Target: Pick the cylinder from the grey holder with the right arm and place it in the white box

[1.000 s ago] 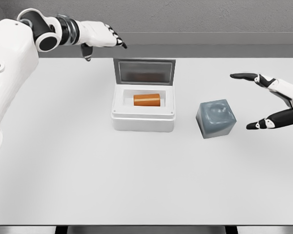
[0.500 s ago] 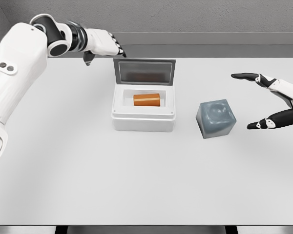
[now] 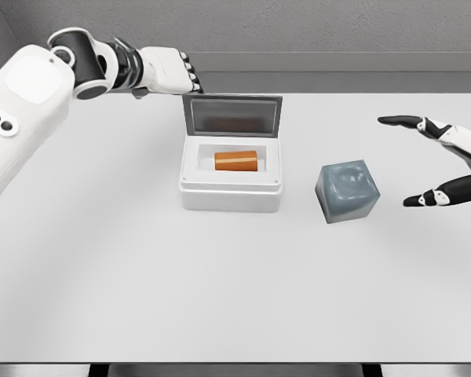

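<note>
Orange cylinder (image 3: 235, 161), seemingly pale-banded

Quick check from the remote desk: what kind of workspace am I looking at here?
Most likely a simulated tabletop test cell, not a real room: a plain pale grey table against a bare grey wall, holding only an open white box with an orange cylinder inside and a grey block-shaped holder.

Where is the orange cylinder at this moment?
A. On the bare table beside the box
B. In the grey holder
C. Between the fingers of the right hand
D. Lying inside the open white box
D: the orange cylinder lies on its side inside the white box, whose lid stands open, while the grey holder is empty and the right hand holds nothing.
</note>
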Tool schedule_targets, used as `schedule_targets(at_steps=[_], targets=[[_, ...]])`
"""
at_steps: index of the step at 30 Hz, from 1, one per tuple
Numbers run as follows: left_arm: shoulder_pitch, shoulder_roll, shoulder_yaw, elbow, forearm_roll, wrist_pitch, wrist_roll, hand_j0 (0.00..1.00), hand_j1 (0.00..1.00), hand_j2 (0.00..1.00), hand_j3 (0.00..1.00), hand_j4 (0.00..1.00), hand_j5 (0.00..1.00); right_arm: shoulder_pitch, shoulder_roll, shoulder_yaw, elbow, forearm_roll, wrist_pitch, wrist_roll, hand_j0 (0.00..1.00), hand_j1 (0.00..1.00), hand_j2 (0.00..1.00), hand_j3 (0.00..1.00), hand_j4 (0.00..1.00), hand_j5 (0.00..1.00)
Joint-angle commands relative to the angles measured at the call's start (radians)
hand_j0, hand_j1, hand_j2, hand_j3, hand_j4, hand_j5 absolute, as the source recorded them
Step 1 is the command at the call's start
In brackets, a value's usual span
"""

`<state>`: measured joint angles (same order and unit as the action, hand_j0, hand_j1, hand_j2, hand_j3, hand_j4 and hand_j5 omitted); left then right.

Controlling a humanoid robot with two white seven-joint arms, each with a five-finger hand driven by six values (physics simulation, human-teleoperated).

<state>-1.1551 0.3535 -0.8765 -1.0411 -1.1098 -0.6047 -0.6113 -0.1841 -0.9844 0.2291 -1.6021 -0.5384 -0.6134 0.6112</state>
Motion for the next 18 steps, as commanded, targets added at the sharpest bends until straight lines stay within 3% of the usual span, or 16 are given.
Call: schedule_targets(at_steps=[1, 4, 8, 10, 12, 13, 15, 18], targets=[[0.002, 0.001, -0.013, -0.025, 0.028, -0.006, 0.0, 1.0, 1.0, 1.0, 1.0, 1.0, 1.0, 0.0, -0.002, -0.004, -0.002, -0.009, 0.002, 0.0, 1.0, 1.0, 1.0, 1.0, 1.0, 1.0], [0.009, 0.031, -0.009, -0.091, 0.03, -0.006, 0.0, 1.0, 1.0, 1.0, 1.0, 1.0, 1.0, 0.002, -0.005, -0.005, -0.002, -0.009, 0.002, 0.0, 1.0, 1.0, 1.0, 1.0, 1.0, 1.0], [0.037, 0.203, -0.009, -0.28, 0.139, -0.006, 0.0, 1.0, 1.0, 1.0, 1.0, 1.0, 1.0, 0.003, -0.007, -0.005, -0.007, -0.009, 0.002, 0.0, 1.0, 1.0, 1.0, 1.0, 1.0, 1.0], [0.072, 0.211, 0.004, -0.281, 0.139, -0.006, 0.0, 1.0, 1.0, 1.0, 1.0, 1.0, 1.0, 0.003, -0.005, -0.005, -0.009, -0.009, 0.002, 0.0, 1.0, 1.0, 1.0, 1.0, 1.0, 1.0], [0.094, 0.268, 0.113, -0.263, 0.174, -0.006, 0.0, 1.0, 1.0, 1.0, 1.0, 1.0, 1.0, 0.003, -0.005, -0.005, -0.007, -0.009, 0.002, 0.0, 1.0, 1.0, 1.0, 1.0, 1.0, 1.0], [0.133, 0.317, 0.116, -0.269, 0.231, -0.006, 0.0, 1.0, 1.0, 1.0, 1.0, 1.0, 1.0, 0.003, -0.005, -0.005, -0.007, -0.009, 0.002, 0.0, 1.0, 1.0, 1.0, 1.0, 1.0, 1.0], [0.146, 0.403, 0.126, -0.27, 0.312, -0.006, 0.0, 1.0, 1.0, 1.0, 1.0, 1.0, 1.0, 0.003, -0.007, -0.005, -0.007, -0.009, 0.002, 0.0, 1.0, 1.0, 1.0, 1.0, 1.0, 1.0], [0.239, 0.461, 0.132, -0.298, 0.341, -0.006, 0.0, 1.0, 1.0, 1.0, 1.0, 1.0, 1.0, 0.003, -0.005, -0.005, -0.009, -0.009, 0.002, 0.0, 1.0, 1.0, 1.0, 1.0, 1.0, 1.0]])
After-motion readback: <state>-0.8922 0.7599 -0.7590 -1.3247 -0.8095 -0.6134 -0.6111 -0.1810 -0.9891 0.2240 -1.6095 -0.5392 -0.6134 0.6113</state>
